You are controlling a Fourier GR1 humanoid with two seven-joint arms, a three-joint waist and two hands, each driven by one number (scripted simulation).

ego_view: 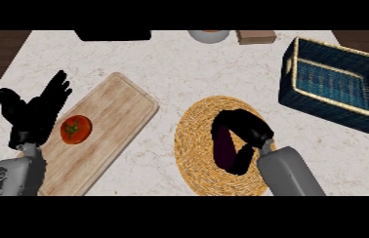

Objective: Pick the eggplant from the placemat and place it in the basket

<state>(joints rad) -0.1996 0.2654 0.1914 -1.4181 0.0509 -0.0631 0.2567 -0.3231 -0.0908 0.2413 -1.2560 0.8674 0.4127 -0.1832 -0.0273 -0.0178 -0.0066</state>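
A dark purple eggplant lies on the round woven straw placemat in the middle of the counter. My right hand is curled over the eggplant, fingers on its far side and thumb below, hiding most of it. The dark blue woven basket with a tan rim stands at the right, apart from the placemat. My left hand rests open at the left edge, fingers up, beside the cutting board.
A wooden cutting board lies at the left with a red tomato on it. Along the back edge stand a black object, a grey bowl and a small brown box.
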